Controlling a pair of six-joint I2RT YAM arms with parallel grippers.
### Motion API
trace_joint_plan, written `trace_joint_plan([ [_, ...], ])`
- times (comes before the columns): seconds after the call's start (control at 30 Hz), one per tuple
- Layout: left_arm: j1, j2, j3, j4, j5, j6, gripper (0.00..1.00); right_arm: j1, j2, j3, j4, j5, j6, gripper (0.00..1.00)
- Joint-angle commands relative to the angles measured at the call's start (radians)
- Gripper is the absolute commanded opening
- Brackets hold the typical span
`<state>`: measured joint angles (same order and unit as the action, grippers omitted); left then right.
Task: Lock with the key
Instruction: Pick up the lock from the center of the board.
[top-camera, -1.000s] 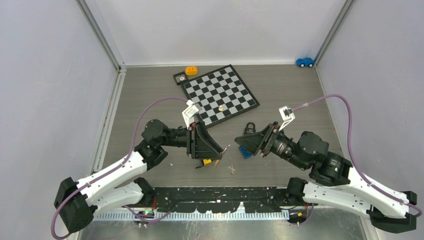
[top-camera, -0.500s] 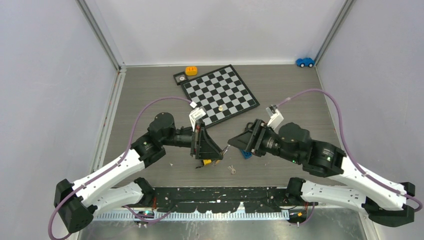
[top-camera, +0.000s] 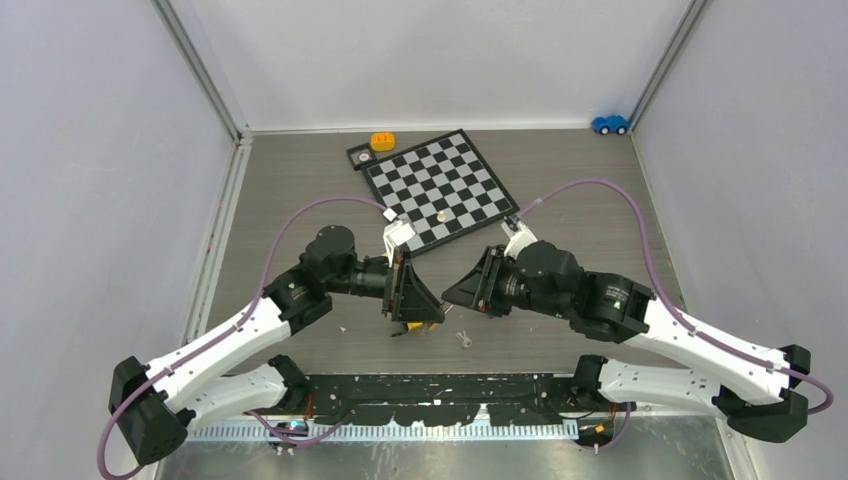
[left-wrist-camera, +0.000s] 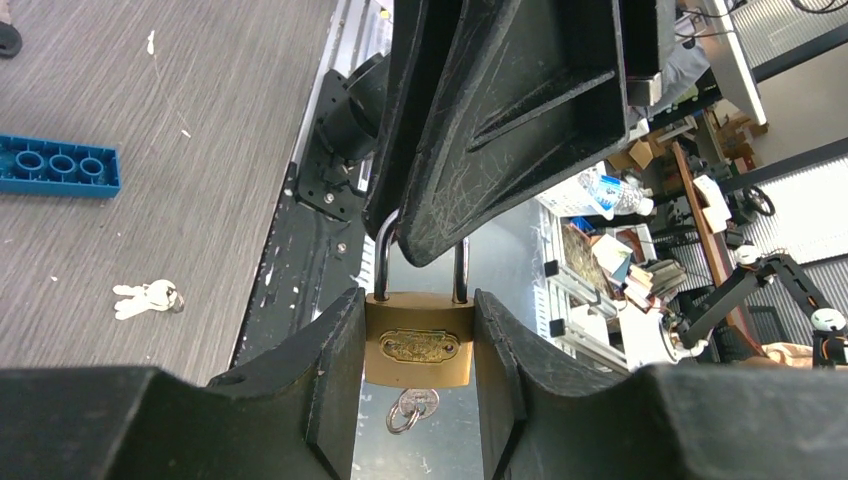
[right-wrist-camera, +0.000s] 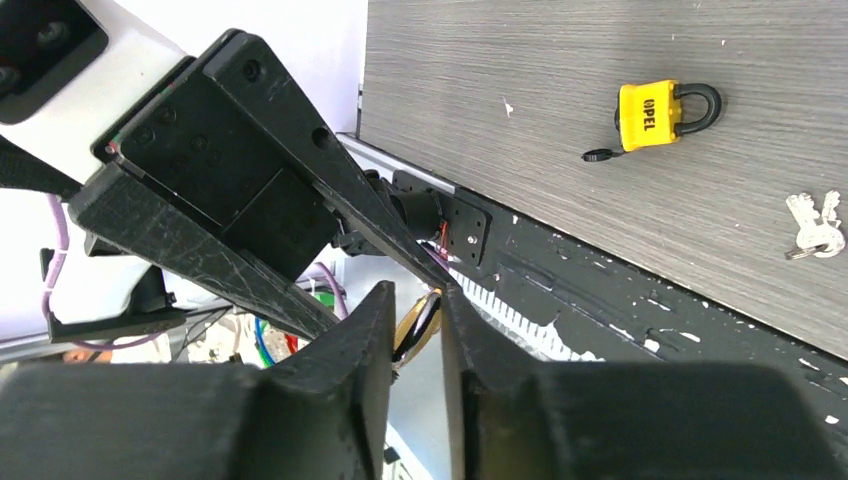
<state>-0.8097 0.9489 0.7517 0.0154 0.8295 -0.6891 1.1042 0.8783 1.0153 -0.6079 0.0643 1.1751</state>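
Jaws of your left gripper (left-wrist-camera: 418, 300) pinch the rectangular brass padlock (left-wrist-camera: 418, 345), right gripper (right-wrist-camera: 417, 300) jaws pinch its shackle (left-wrist-camera: 462, 270) at 12 o'clock, small silvery metal key (left-wrist-camera: 408, 408) hanging at 6 o'clock.

The yellow padlock (right-wrist-camera: 655, 115) on the table (right-wrist-camera: 560, 100) reads "OPEL" in black; the brass padlock (left-wrist-camera: 418, 340) has an unreadable plate.
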Motion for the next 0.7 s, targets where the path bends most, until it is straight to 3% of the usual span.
trace_joint_plan([
  [0.0,-0.002,0.002,0.048,0.003,0.003,0.034,0.00,-0.001,0.014,0.014,0.022,-0.007,-0.023,0.22],
  [0.27,-0.002,0.000,0.044,-0.001,-0.010,0.051,0.00,-0.002,-0.115,-0.094,0.219,0.009,-0.149,0.01],
  [0.43,-0.003,0.004,0.042,0.006,-0.010,0.047,0.00,-0.001,-0.258,-0.217,0.364,0.054,-0.160,0.00],
  [0.47,-0.002,0.002,0.040,0.008,-0.010,0.044,0.05,-0.001,-0.275,-0.227,0.367,0.062,-0.160,0.00],
  [0.5,-0.002,0.001,0.039,0.014,-0.009,0.041,0.18,-0.002,-0.287,-0.229,0.356,0.076,-0.156,0.00],
  [0.6,-0.002,-0.005,0.023,0.052,-0.010,0.015,0.66,-0.001,-0.305,-0.218,0.292,0.136,-0.141,0.00],
  [0.67,-0.002,-0.008,0.012,0.087,-0.011,-0.006,0.77,-0.001,-0.306,-0.211,0.268,0.165,-0.126,0.00],
])
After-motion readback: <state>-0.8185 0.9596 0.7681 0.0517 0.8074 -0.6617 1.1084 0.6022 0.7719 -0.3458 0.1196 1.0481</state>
